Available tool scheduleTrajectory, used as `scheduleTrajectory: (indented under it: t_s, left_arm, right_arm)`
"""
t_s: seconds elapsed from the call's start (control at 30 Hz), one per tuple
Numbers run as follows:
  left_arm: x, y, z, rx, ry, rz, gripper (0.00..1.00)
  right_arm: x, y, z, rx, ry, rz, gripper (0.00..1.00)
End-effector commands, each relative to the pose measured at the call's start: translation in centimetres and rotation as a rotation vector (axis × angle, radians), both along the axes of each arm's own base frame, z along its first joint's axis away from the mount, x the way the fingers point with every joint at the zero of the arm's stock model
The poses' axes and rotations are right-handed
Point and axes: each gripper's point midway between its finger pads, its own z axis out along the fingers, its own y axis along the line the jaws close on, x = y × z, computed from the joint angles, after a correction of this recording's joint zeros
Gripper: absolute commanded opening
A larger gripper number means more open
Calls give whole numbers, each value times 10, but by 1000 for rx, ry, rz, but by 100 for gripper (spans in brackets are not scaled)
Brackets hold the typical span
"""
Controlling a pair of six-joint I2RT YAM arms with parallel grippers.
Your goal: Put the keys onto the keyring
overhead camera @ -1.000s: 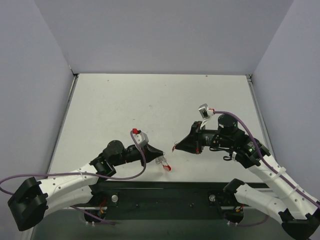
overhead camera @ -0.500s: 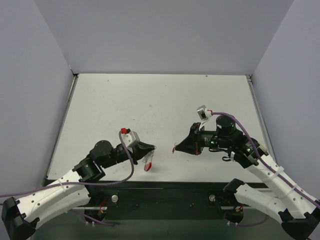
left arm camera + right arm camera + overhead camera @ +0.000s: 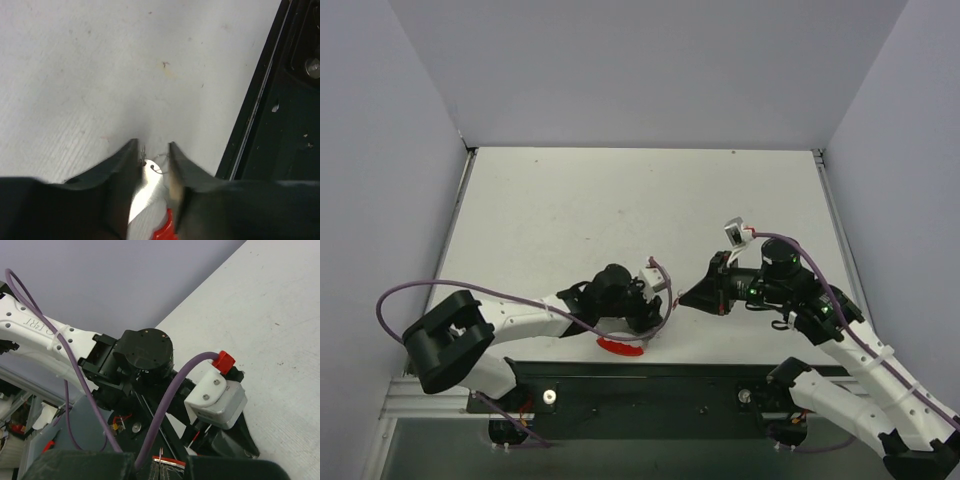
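So the left gripper [image 3: 151,147] is reaching across to the near middle of the table [image 3: 620,200], right by the near edge, with its fingers [image 3: 117,165] a bit apart. The keyring [image 3: 620,346] is down there. Its red band lies flat on the table under that arm, and a silvery piece [image 3: 145,190] plus a thin wire loop [image 3: 158,168] sit in the gap between the fingers. Honestly I can't tell if they're pinching it or just straddling it. The right gripper [image 3: 684,297] sits just to the right, pointing left, clenched tight on the tiny key [image 3: 167,460], a red and silver bit peeking out between the tips. The two grippers are close together.
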Motion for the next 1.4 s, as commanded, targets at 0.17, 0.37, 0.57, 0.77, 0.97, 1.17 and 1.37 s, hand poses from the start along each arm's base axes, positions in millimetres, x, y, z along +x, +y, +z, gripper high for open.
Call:
scheduleTrajectory:
  t_s: [0.17,0.37,0.57,0.77,0.97,1.17,1.37]
  left_arm:
    - [25,-15,96,-186,-117,141,93]
    - [8,2,75,14,122,211,90]
    - [-25,4,55,80,286,168,82]
    - [-28,28,44,180,385,214,83]
    - [-44,30,42,175,451,187,82]
    - [-55,28,31,133,627,208,82]
    - [-53,15,20,75,703,249,75]
  right_arm:
    - [1,-6,0,-3,-14,-16,0]
    - [4,-12,-1,-9,-21,-50,0]
    - [10,-22,-1,-24,-17,-108,0]
    - [9,-28,-1,-30,-15,-124,0]
    - [7,-29,-4,-33,-11,-123,0]
    - [9,-27,-17,-62,26,-116,0]
    - [13,-29,-31,-93,43,-138,0]
